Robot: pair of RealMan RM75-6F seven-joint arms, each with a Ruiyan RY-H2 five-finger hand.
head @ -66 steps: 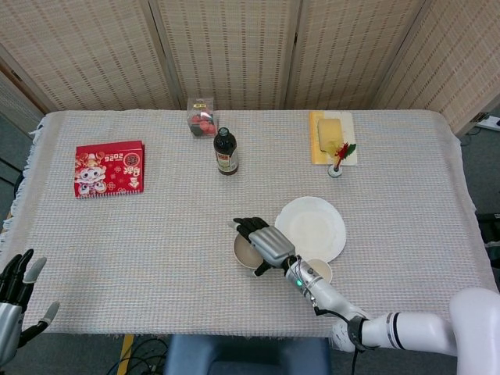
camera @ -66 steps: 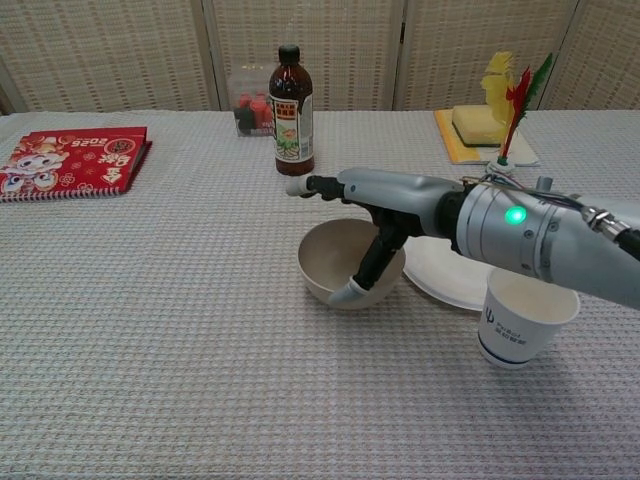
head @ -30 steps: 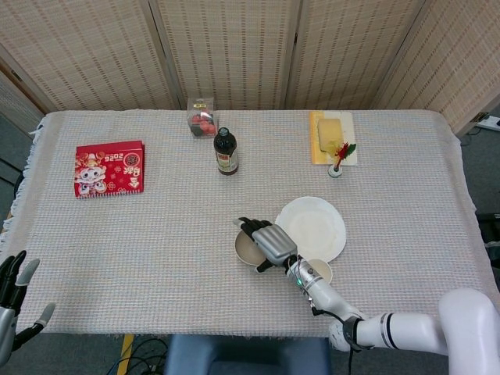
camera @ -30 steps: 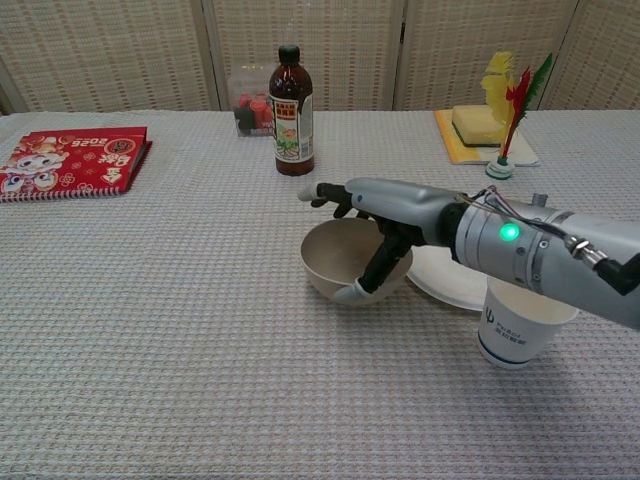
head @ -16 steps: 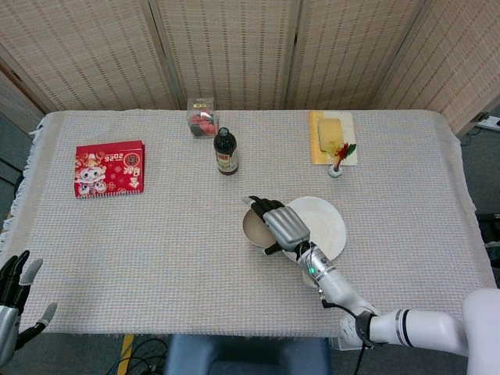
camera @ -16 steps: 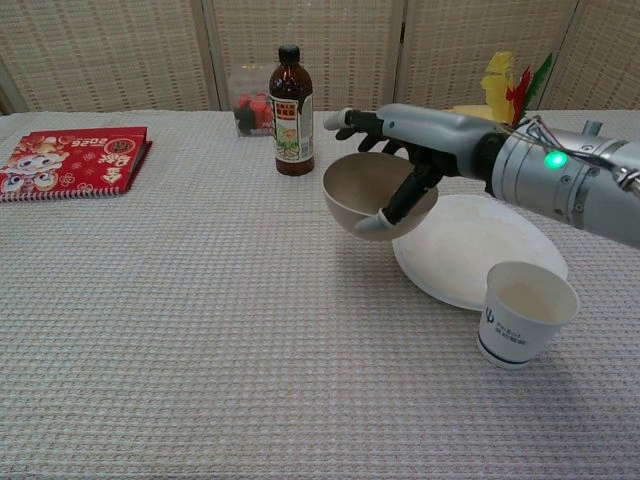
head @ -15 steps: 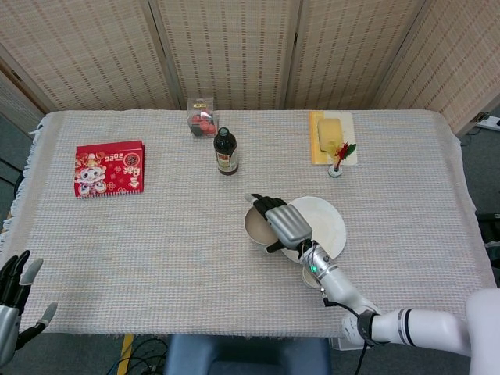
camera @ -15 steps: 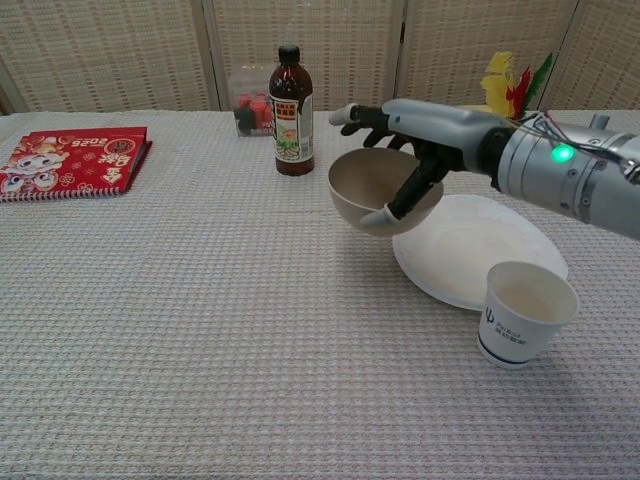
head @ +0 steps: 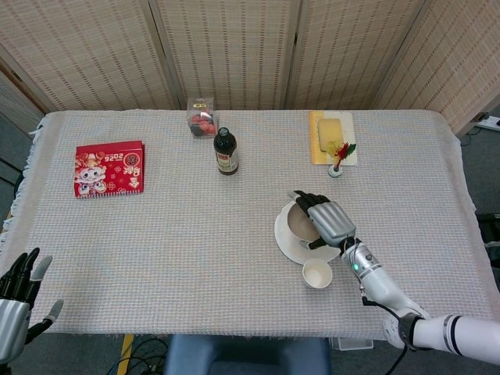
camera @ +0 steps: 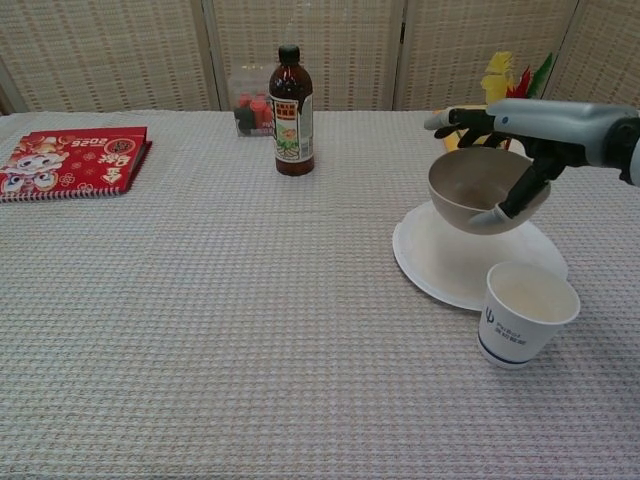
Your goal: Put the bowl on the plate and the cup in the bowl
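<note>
Right hand (camera: pixel 512 150) grips bowl (camera: pixel 478 190) by its rim, held above plate (camera: pixel 440 262), not resting on it. Cup (camera: pixel 522 314) stands on tabletop (camera: pixel 200 300) beside plate. Left hand (head: pixel 19 301) cut off at frame edge, fingers spread, empty.

A table (head: pixel 156 234) is covered in a pale grey waffle-weave cloth (camera: pixel 200 330), fringed at the left edge. Behind it, folding woven-reed screen panels (head: pixel 234 47) in tan are set up as the backdrop. Dark grey floor (head: pixel 12 148) is seen at the sides, all pretty evenly lit.
</note>
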